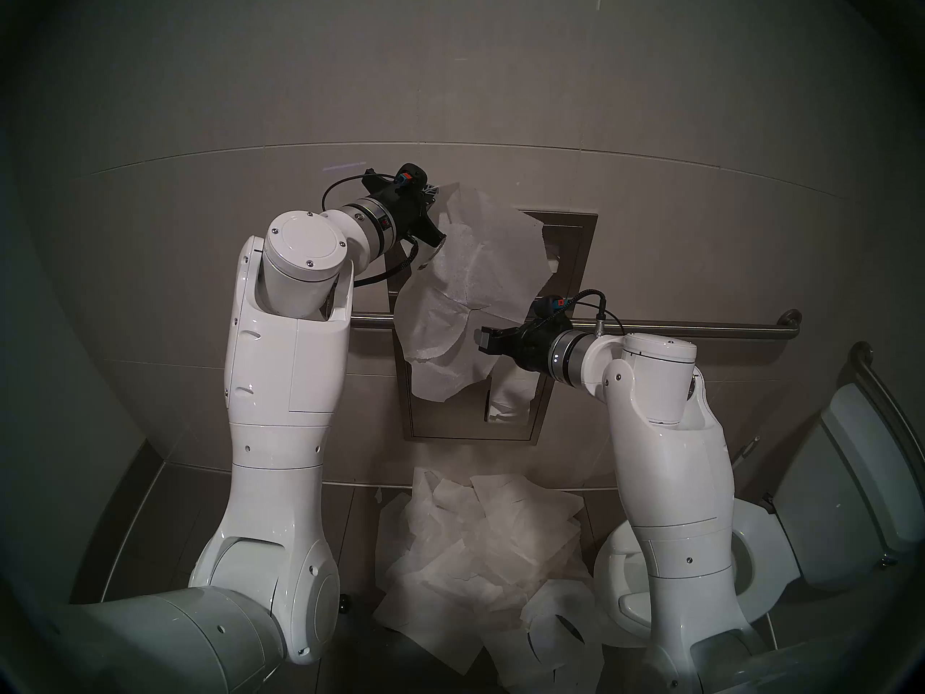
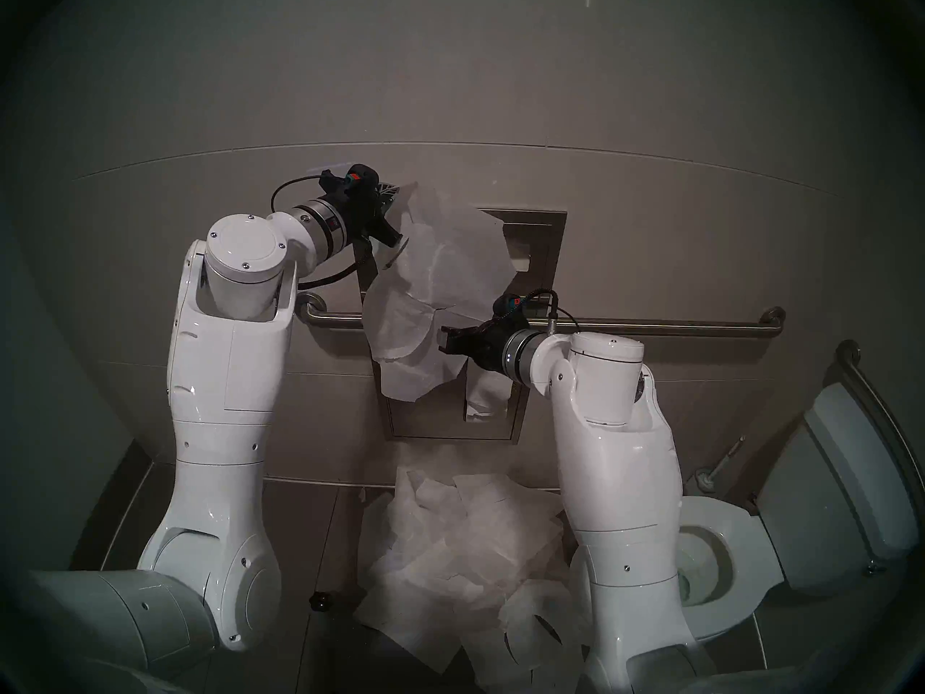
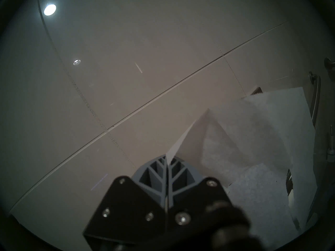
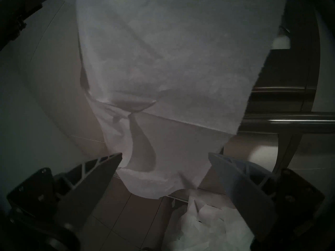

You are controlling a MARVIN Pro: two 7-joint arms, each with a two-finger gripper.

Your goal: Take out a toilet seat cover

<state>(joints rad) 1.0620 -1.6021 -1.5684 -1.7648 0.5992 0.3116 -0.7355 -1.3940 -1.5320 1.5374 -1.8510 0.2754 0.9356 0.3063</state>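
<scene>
L gripper (image 3: 166, 165): jaws clamped on top corner of toilet seat cover (image 1: 470, 297).
Cover: hangs crinkled in front of wall dispenser (image 1: 565, 257), across grab bar (image 1: 701, 327).
R gripper (image 4: 165, 160): jaws wide, empty, beside cover's lower edge.
Floor: pile of loose covers (image 1: 480, 543), toilet (image 1: 781, 553) at right.

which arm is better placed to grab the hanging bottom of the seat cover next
Right. Its pincer is open, aimed at the toilet seat cover's lower part, which hangs between its fingers. The left pincer is shut on the cover's top corner.
</scene>
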